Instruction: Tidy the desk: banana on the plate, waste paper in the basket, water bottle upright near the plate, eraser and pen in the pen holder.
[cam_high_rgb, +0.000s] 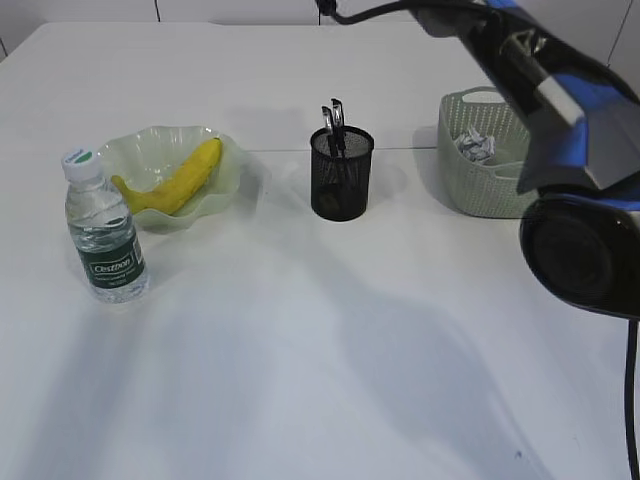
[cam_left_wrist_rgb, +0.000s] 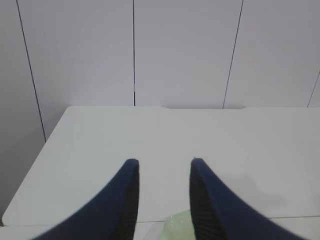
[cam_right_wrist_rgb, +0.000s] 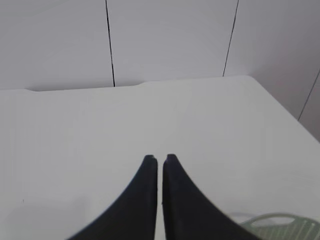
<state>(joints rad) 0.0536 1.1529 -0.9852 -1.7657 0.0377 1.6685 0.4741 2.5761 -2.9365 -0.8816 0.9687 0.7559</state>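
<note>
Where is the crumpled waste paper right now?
In the exterior view, the crumpled white waste paper lies inside the pale green woven basket at the right, beyond the black mesh pen holder.

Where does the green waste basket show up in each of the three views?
Exterior view: basket at right, behind the arm, crumpled paper inside.
Left wrist view: not in it.
Right wrist view: only its rim, bottom right corner.
Shared landmark: the white table, with the panelled wall behind it in both wrist views.
</note>
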